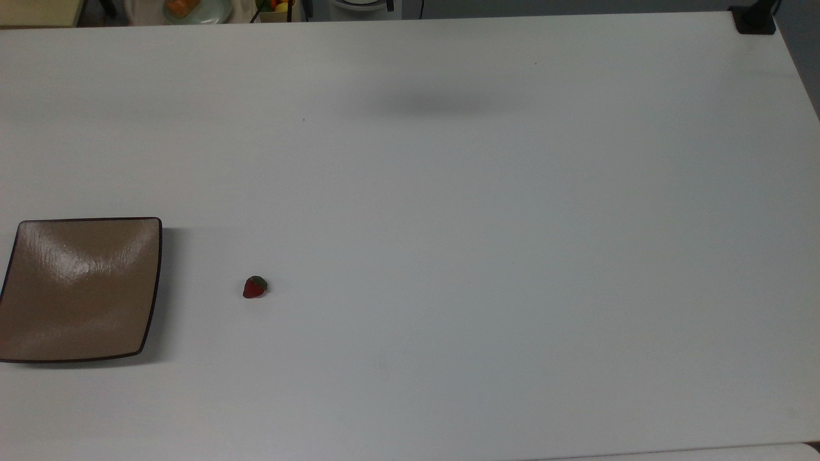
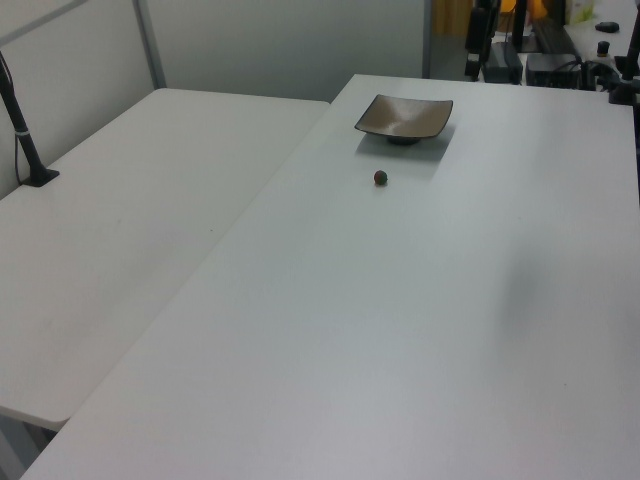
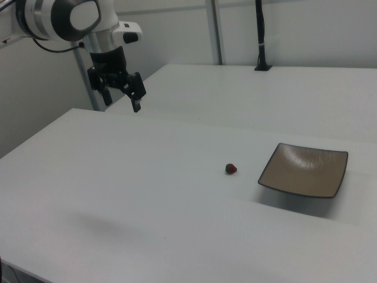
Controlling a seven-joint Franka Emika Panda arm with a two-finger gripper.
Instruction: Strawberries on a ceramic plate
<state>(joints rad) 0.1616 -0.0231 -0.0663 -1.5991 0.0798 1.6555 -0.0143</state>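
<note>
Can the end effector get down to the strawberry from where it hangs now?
Probably yes. The end effector hangs open above the table, well off from the strawberry, which lies alone on bare tabletop, apart from the ceramic plate.

— What's on my surface [image 1: 448, 256]?
— It is white and matte. A square tan ceramic plate [image 1: 80, 289] sits at the top view's left edge, and one strawberry [image 1: 254, 287] lies on the bare top near it, to the top view's right, not touching it.
— Anything else?
— A black clamp base [image 1: 754, 20] at the far corner.
</note>
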